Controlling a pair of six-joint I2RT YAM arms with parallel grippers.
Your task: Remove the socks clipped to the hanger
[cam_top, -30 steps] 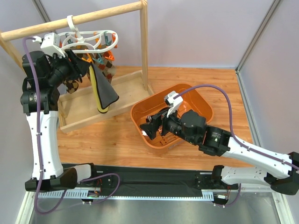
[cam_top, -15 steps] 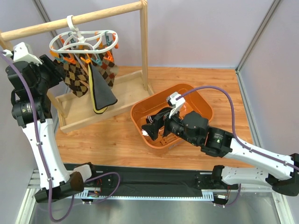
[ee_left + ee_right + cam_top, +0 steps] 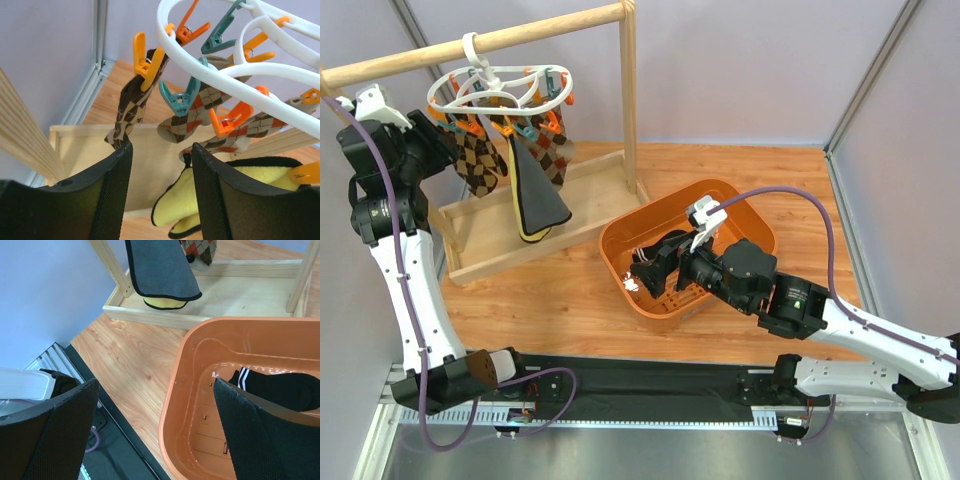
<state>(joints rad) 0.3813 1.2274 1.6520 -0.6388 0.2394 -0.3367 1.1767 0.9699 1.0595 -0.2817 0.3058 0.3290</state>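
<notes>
Glossy plastic hanger (image 3: 165, 12), (seemingly knitted) socks (image 3: 127, 115)

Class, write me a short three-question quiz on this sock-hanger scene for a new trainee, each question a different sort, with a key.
1. True or false: the orange plastic basket holds a black fabric sock with white stripes.
2. The white plastic oval clip hanger hangs from: A the wooden rail; B the basket's rim; C a wall hook.
3. Fill in: the left hand and the right hand both stand ____, holding nothing.
Key: 1 true; 2 A; 3 open.
</notes>
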